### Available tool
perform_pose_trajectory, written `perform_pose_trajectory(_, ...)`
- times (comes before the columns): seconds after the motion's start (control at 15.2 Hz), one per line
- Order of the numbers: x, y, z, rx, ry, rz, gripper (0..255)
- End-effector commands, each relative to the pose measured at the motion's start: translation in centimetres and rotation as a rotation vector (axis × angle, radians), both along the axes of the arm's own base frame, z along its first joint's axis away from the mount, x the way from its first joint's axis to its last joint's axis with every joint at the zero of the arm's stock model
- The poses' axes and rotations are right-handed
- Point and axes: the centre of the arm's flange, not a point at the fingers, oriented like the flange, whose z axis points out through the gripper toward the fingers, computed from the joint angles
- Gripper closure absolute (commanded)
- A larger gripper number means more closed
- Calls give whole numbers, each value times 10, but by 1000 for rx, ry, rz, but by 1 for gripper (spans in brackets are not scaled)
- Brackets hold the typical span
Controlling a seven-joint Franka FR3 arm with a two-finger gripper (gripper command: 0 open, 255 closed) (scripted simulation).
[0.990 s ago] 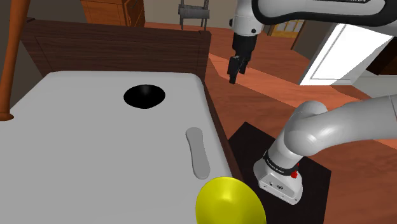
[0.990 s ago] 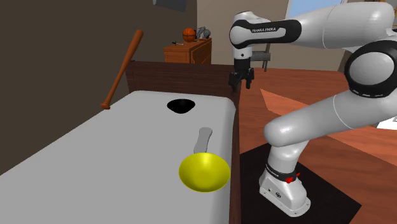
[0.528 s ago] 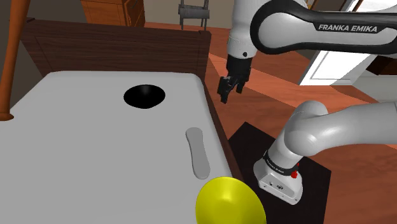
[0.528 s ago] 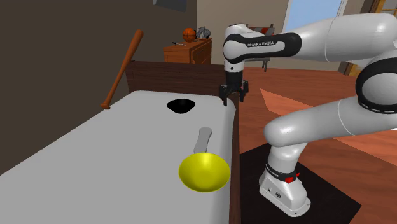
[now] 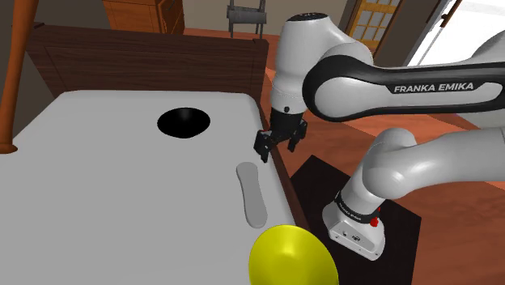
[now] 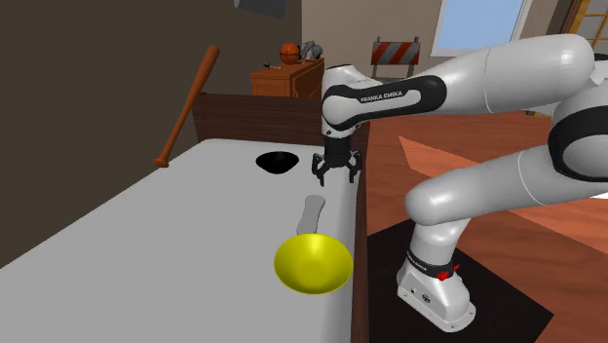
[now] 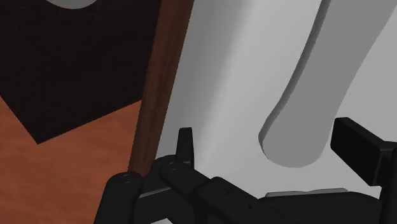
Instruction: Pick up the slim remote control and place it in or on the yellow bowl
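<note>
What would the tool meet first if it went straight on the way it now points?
Probably the rounded end of the grey remote, which sits ahead of the open tool in the wrist view; depth is unclear.

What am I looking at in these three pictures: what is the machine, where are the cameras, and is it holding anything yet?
The machine is one white arm ending in a black two-finger hand. One picture looks down from beside the arm's base, one looks along the surface from farther off, and one comes from a camera on the hand itself. On the grey surface lie a slim grey remote, a yellow bowl at one end of it, and a black round dish beyond the other end. A bat leans by the surface. The hand hovers over the remote's end away from the bowl, with its fingers apart. It holds nothing.
</note>
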Motion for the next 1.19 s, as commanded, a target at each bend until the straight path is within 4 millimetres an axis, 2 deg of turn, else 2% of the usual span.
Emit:
perform_pose_trajectory(0.0,1,20,-13,4,-10,-69,0)
perform_pose_trajectory(0.4,9,83,-56,10,-36,-255,0)
perform_pose_trajectory(0.86,9,82,-93,10,-36,-255,0)
perform_pose_trajectory(1.12,9,82,-96,10,-36,-255,0)
